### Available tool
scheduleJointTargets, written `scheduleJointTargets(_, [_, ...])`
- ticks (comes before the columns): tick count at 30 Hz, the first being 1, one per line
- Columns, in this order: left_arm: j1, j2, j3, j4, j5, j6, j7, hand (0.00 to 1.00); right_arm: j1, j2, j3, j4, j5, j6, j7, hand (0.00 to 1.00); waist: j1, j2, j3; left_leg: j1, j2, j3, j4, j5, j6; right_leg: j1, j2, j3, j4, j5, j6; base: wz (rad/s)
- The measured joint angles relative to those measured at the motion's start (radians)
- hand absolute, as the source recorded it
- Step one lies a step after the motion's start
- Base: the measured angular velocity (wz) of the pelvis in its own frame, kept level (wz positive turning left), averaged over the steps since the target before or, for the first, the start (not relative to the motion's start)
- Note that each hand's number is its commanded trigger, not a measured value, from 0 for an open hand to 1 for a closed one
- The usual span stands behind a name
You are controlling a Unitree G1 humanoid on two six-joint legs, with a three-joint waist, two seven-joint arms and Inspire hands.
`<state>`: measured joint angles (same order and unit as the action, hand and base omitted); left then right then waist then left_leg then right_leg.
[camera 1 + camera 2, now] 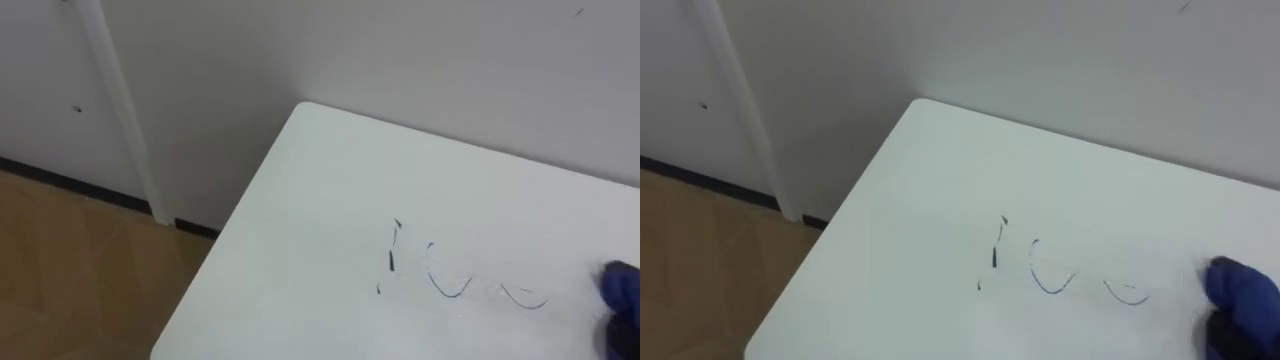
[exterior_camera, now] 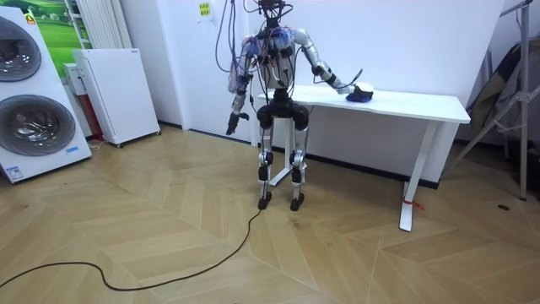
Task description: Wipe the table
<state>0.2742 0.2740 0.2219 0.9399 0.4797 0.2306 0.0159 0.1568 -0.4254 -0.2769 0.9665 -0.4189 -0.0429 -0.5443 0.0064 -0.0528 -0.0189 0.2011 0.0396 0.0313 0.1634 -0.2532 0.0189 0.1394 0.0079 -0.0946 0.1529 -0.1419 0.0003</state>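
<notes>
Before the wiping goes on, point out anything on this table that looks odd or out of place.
Dark scribbled marks cross the white table, just left of the blue cloth. They look like stray pen strokes, not yet wiped.

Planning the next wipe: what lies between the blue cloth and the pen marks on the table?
Only bare white table, seen in both eye views, between cloth and marks.

The robot is standing at the end of the table (image 2: 422,105), facing the wall. Its right hand (image 2: 349,87) is lying on a blue cloth (image 2: 363,97) on the tabletop. Its left hand (image 2: 230,128) is hanging low, well apart from the table.
</notes>
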Motion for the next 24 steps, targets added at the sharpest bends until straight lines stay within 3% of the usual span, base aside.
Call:
scheduleJointTargets(4, [-0.029,-0.005,-0.05,-0.022,-0.006,-0.01,-0.007,0.0,-0.031,0.01,0.018,-0.009,-0.001,0.026,0.0,1.0,-0.001,0.001,0.0013,0.005,0.001,0.02,0.003,-0.003,-0.003,0.005,0.006,0.012,0.002,0.003,-0.005,-0.16])
scheduleJointTargets(6, [-0.049,-0.01,-0.087,-0.022,-0.009,-0.009,-0.006,0.0,-0.05,0.023,0.031,-0.037,-0.016,0.069,0.0,1.0,0.002,0.0,0.0027,0.005,0.0,0.027,0.004,-0.003,-0.004,0.003,0.008,0.016,0.003,0.005,-0.007,-0.18])
scheduleJointTargets(8, [-0.072,-0.025,-0.137,-0.017,-0.004,0.001,-0.006,0.0,-0.069,0.054,0.07,-0.113,-0.067,0.147,0.002,1.0,0.028,0.003,0.0064,0.016,0.005,0.041,-0.002,-0.004,-0.006,-0.01,0.02,0.051,0.011,0.009,-0.013,-0.5])
scheduleJointTargets(9, [-0.08,-0.028,-0.148,-0.016,-0.003,0.006,-0.006,0.0,-0.07,0.07,0.091,-0.146,-0.094,0.168,0.005,1.0,0.038,0.004,0.0084,0.015,0.006,0.042,-0.004,-0.004,-0.006,-0.02,0.024,0.061,0.018,0.01,-0.014,-0.74])
scheduleJointTargets(11, [-0.116,-0.037,-0.187,-0.003,-0.005,0.014,-0.007,0.0,-0.08,0.118,0.222,-0.324,-0.225,0.229,0.057,1.0,0.075,0.006,0.0184,0.009,0.011,0.032,-0.004,-0.005,-0.007,-0.046,0.036,0.059,0.019,0.026,-0.023,-0.75])
scheduleJointTargets(12, [-0.125,-0.04,-0.194,-0.003,-0.004,0.016,-0.006,0.0,-0.081,0.134,0.263,-0.379,-0.275,0.242,0.076,1.0,0.078,0.005,0.0193,0.0,0.012,0.023,-0.003,-0.006,-0.008,-0.055,0.038,0.055,0.018,0.029,-0.025,-0.36])
scheduleJointTargets(13, [-0.147,-0.052,-0.196,-0.003,-0.004,0.02,-0.006,0.0,-0.082,0.158,0.352,-0.476,-0.368,0.256,0.11,1.0,0.084,0.004,0.0258,-0.007,0.012,0.017,-0.003,-0.005,-0.009,-0.061,0.038,0.042,0.017,0.03,-0.027,0.04])
scheduleJointTargets(14, [-0.162,-0.065,-0.206,-0.003,-0.004,0.025,-0.003,0.0,-0.092,0.174,0.435,-0.54,-0.447,0.258,0.142,1.0,0.091,0.007,0.028,-0.009,0.013,0.009,-0.003,-0.005,-0.01,-0.061,0.038,0.035,0.016,0.029,-0.029,0.15])
scheduleJointTargets(17, [-0.163,-0.074,-0.245,-0.03,-0.005,0.032,-0.001,0.0,-0.145,0.194,0.567,-0.605,-0.523,0.255,0.21,1.0,0.127,0.013,0.0299,-0.021,0.014,-0.013,-0.002,-0.005,-0.011,-0.062,0.038,0.019,0.013,0.024,-0.03,0.24])
scheduleJointTargets(21, [-0.12,-0.07,-0.246,-0.067,-0.01,0.056,0.001,0.0,-0.17,0.192,0.57,-0.594,-0.519,0.244,0.214,1.0,0.137,0.023,0.029,-0.041,0.01,-0.042,0.004,-0.004,-0.011,-0.07,0.028,-0.021,0.011,0.017,-0.026,0.31])
scheduleJointTargets(24, [-0.088,-0.064,-0.24,-0.06,-0.003,0.055,0.002,0.0,-0.158,0.182,0.536,-0.529,-0.477,0.177,0.132,1.0,0.118,0.034,0.0198,-0.04,0.005,-0.045,0.006,-0.004,-0.011,-0.05,0.021,-0.036,-0.008,0.016,-0.026,0.22])
